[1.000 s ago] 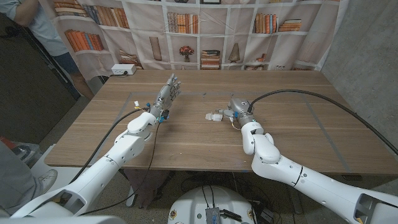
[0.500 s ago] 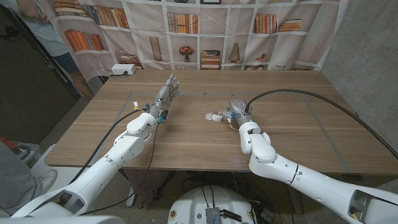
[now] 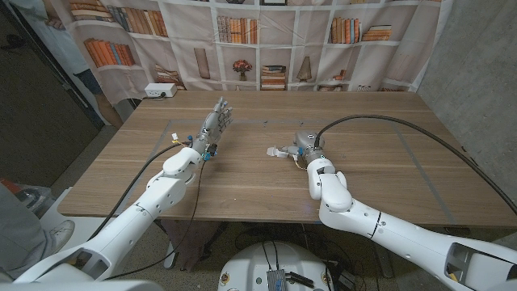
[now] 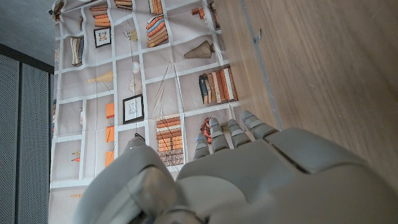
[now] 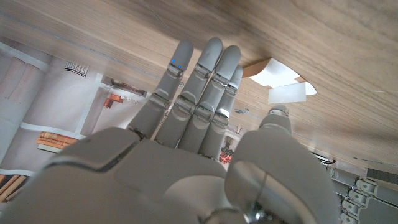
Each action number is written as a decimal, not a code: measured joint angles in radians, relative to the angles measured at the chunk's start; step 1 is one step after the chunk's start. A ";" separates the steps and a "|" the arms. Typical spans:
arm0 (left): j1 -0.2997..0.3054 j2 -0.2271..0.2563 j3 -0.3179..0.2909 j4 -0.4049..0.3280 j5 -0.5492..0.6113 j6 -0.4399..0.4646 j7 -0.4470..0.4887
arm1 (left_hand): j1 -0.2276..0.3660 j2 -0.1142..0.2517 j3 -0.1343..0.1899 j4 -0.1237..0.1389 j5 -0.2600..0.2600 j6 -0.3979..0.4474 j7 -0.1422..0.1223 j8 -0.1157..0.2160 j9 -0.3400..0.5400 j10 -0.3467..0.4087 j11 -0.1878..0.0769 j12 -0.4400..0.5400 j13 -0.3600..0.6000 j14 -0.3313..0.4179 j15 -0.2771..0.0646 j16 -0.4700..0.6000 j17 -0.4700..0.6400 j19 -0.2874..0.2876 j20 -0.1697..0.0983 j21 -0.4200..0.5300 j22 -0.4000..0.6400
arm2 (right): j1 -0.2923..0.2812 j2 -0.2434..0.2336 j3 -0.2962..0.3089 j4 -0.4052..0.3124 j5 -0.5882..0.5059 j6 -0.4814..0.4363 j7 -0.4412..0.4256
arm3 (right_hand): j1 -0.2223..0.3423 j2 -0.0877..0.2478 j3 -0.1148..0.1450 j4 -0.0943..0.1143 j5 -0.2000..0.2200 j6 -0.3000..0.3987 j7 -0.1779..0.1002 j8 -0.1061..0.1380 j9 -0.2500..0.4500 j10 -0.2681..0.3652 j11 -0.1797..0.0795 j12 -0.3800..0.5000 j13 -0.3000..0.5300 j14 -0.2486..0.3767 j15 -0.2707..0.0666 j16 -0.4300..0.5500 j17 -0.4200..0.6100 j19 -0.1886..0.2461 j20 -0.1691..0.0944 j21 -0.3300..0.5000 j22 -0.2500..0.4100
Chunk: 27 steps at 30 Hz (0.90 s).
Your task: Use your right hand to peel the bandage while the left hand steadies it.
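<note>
The bandage (image 3: 279,151) lies on the wooden table (image 3: 242,174) near its middle, just beside the right hand's fingertips; in the right wrist view it (image 5: 281,87) shows as a small pale, flat strip with a tan part at one end, and contact with the fingers cannot be confirmed. The right hand (image 3: 304,144) sits low over the table, fingers extended straight and close together toward the bandage, thumb apart, grasping nothing. The left hand (image 3: 216,121) stands well apart from the bandage, raised on its edge with fingers extended forward and nothing in it. Both hands are grey, segmented and hard-shelled. The table is brown, grained wood. Behind it hangs a printed bookshelf backdrop (image 3: 266,40). The bandage's detail is too small to resolve in the head view.
</note>
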 measured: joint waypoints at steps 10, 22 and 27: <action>-0.007 -0.005 0.000 0.012 -0.001 -0.004 -0.007 | 0.000 0.000 0.000 0.000 0.000 0.000 0.000 0.000 0.000 0.000 0.000 0.000 0.000 0.000 0.000 0.000 0.000 0.000 0.000 0.000 0.000 | 0.018 0.010 -0.017 0.019 -0.011 -0.011 0.028 | 0.007 0.007 0.005 -0.003 0.000 0.000 0.000 -0.008 0.000 -0.004 0.004 -0.005 -0.002 0.000 0.000 0.000 0.001 -0.003 -0.003 0.000 -0.005; -0.009 -0.007 0.001 0.016 -0.003 -0.004 -0.008 | 0.000 0.000 0.000 0.000 0.000 0.000 0.000 0.000 0.000 0.000 0.000 0.000 0.000 0.000 0.000 0.000 0.000 0.000 0.000 0.000 0.000 | 0.037 0.014 -0.033 0.034 -0.017 -0.022 0.056 | 0.007 0.007 0.005 -0.003 -0.008 0.000 0.000 -0.008 0.000 -0.006 0.002 -0.007 -0.006 -0.001 0.001 -0.007 0.006 -0.003 -0.003 0.008 -0.005; -0.004 -0.007 0.001 0.013 -0.003 -0.005 -0.006 | 0.000 0.000 0.000 0.000 0.000 0.000 0.000 0.000 0.000 0.000 0.000 0.000 0.000 0.000 0.000 0.000 0.000 0.000 0.000 0.000 0.000 | 0.038 0.014 -0.035 0.036 -0.018 -0.021 0.054 | 0.053 0.011 0.023 -0.021 -0.008 0.002 -0.003 -0.008 0.003 -0.006 0.002 -0.007 -0.003 -0.002 0.000 -0.007 0.012 -0.018 -0.003 0.015 -0.005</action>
